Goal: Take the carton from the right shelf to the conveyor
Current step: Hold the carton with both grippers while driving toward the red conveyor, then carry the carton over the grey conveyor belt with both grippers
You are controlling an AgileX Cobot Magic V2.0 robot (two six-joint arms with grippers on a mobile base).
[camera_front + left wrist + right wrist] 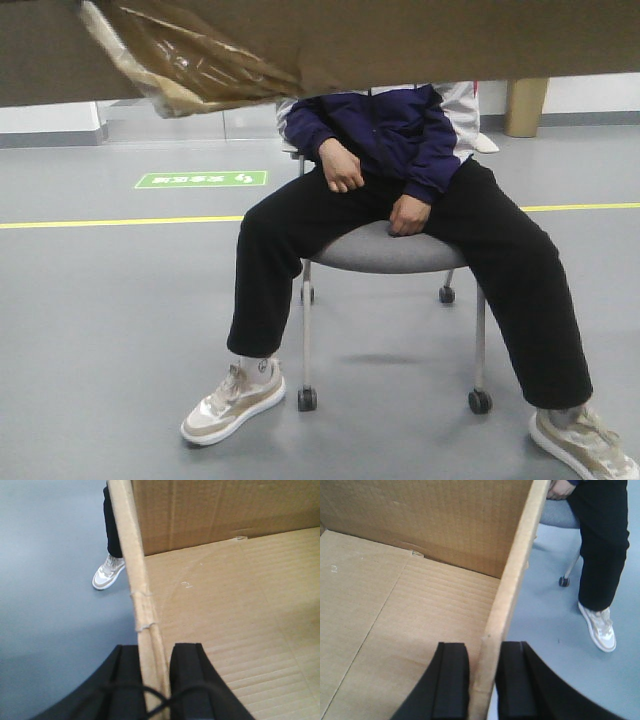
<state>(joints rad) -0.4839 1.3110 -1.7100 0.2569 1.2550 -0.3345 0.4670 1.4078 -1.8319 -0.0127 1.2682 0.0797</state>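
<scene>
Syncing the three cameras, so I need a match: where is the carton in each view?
Front-facing: carton spans the top edge, tape hanging upper left.
Left wrist: carton fills the right; its wall sits in the left gripper.
Right wrist: carton fills the left; its wall sits in the right gripper.
Shared landmark: the seated person in black trousers.

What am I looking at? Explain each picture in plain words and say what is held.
This is a two-armed robot on wheels. The front camera looks ahead: the carton crosses the top of its view, tape hanging off it, with a person seated on a chair beyond. The other two cameras sit on the wrists. The left gripper pinches the carton's left wall; the right gripper pinches its right wall. Both are shut on it, with grey floor showing beside it.
</scene>
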